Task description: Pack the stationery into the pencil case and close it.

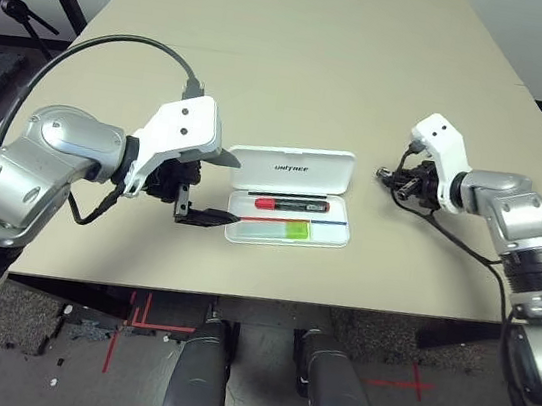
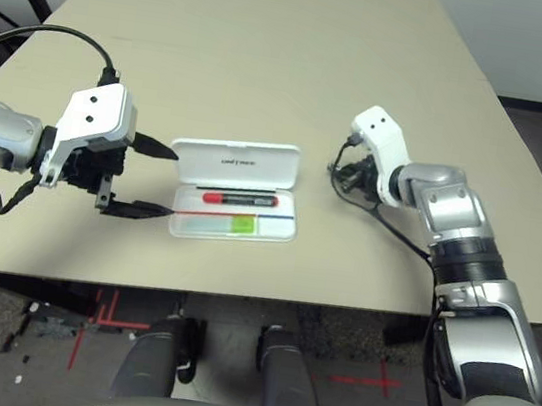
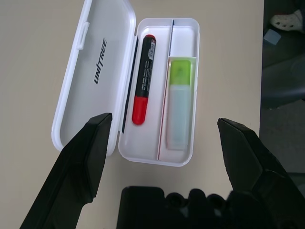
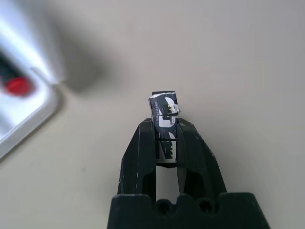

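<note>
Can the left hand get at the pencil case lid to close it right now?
Probably yes: the left hand is open beside the pencil case, whose lid lies flat open with nothing between them.

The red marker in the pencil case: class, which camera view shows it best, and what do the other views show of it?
The left wrist view: the red marker lies whole in the open pencil case, black section and red end clear. Both eye views show it small; the right wrist view catches a blurred red end.

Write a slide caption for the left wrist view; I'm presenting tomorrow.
Open left gripper hovering over the open white hard pencil case, with the red-and-black marker and green-capped white marker inside.
</note>
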### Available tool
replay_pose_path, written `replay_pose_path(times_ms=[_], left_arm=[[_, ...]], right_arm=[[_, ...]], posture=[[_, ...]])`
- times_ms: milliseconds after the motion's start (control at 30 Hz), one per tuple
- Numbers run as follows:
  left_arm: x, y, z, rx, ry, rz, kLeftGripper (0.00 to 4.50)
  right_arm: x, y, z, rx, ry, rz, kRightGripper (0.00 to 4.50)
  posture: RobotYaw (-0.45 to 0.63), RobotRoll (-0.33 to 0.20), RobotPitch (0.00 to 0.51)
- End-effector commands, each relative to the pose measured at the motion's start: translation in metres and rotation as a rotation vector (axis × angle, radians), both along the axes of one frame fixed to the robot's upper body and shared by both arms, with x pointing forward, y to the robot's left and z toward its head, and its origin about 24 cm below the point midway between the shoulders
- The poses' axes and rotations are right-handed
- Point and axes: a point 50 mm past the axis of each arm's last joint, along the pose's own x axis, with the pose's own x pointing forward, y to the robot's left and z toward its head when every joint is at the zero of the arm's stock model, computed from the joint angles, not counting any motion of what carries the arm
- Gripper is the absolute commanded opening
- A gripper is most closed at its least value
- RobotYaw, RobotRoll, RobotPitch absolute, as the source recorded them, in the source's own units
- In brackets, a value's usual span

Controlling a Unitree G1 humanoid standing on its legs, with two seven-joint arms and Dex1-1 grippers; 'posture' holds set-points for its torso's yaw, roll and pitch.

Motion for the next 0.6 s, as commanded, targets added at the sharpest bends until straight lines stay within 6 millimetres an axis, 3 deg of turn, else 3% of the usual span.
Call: replay_pose_path(times_ms=[33, 267, 433, 600], left_arm=[[0.000, -0.001, -0.001, 0.017, -0.003, -0.004, 4.50], [0.001, 0.001, -0.001, 0.023, -0.010, 0.007, 4.50], [0.000, 0.001, -0.001, 0.025, -0.015, 0.012, 4.50], [0.000, 0.001, -0.001, 0.029, -0.017, 0.017, 4.50]], right_arm=[[-0.015, 0.000, 0.010, 0.018, -0.003, 0.224, 0.32], [-0.042, 0.010, 0.019, 0.025, 0.076, 0.529, 0.32], [-0.046, 0.015, 0.011, -0.086, 0.106, 0.579, 0.32], [-0.042, 0.026, 0.003, -0.088, 0.087, 0.606, 0.32]], posture=[[-0.07, 0.000, 0.122], [-0.07, 0.000, 0.118], [-0.06, 0.000, 0.116], [-0.06, 0.000, 0.112]])
